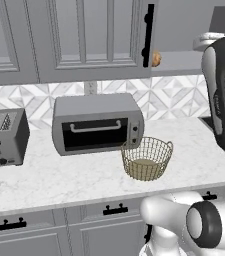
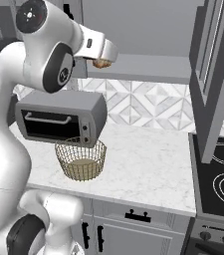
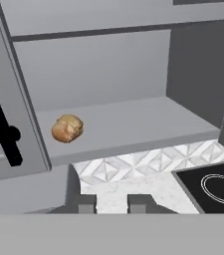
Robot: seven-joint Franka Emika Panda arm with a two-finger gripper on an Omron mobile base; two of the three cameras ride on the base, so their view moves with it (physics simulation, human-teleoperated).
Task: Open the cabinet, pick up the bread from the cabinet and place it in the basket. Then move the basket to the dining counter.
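In the left base view, the cabinet stands open, the bread on its shelf; the basket sits on the counter before the toaster oven. In the right base view, the arm reaches toward the shelf. In the hand view, the gripper is slightly parted and holds nothing, well short of the bread.

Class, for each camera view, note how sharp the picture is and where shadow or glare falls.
Left base view: even light, no glare; the basket casts only a faint shadow on the counter. Right base view: crisp edges, the cabinet interior evenly grey. Hand view: soft but readable; the bread sits on the shelf with barely any shadow.
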